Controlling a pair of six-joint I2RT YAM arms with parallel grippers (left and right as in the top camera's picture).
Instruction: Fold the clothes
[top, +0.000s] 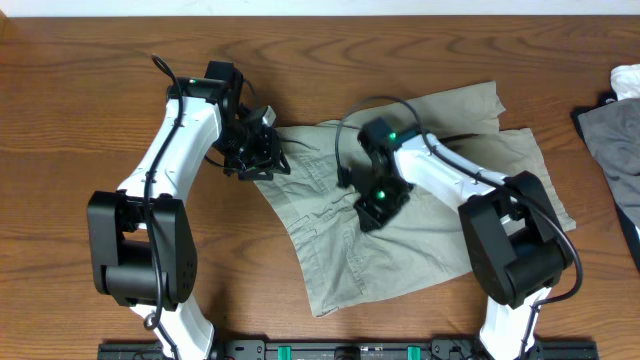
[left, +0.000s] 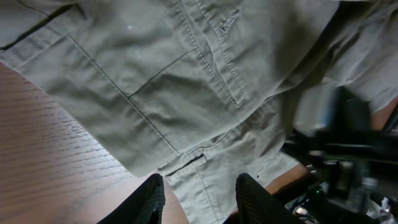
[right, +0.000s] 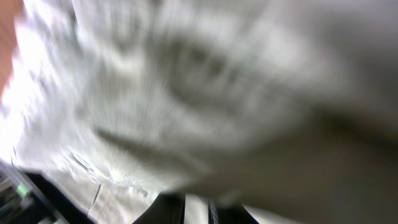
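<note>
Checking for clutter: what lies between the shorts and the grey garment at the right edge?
Only bare table lies between the shorts and the grey garment, as the overhead view shows.

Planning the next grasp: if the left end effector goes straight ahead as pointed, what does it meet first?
Probably the shorts: their edge lies just ahead of the left end effector, though depth is unclear.

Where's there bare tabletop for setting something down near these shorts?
Bare table lies left of the left gripper and along the far edge behind the shorts. Crowded: mid-shorts under the right gripper, and grey clothing at the right edge.
</note>
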